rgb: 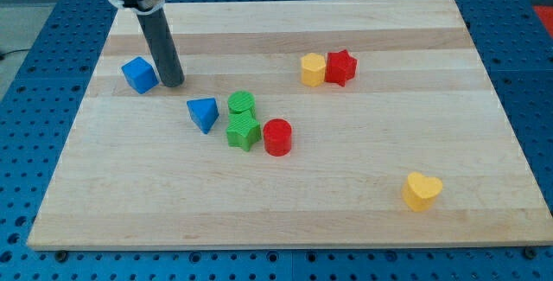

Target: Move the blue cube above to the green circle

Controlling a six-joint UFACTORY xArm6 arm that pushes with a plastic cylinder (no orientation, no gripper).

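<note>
Nearest, yellow heart (422,191) is sitting alone at view's bottom right of counter (363,220). Mid-board: red cylinder (277,137), green star (244,130), green circle (242,103) w/ blue triangle (203,113) just beside on left. Farther: yellow hexagon (313,69) touching red star (340,67). Blue cube (139,74) is lying top left, one corner pointing toward view's bottom; no long axis. My tip (172,83), a plain rod w/ no jaws, is standing just right of cube.

On the tabletop (285,203) we see my tip (173,84) just right of the blue cube (139,74); the green circle (242,103) lies toward the view's lower right, touching the green star (244,131) below it.
</note>
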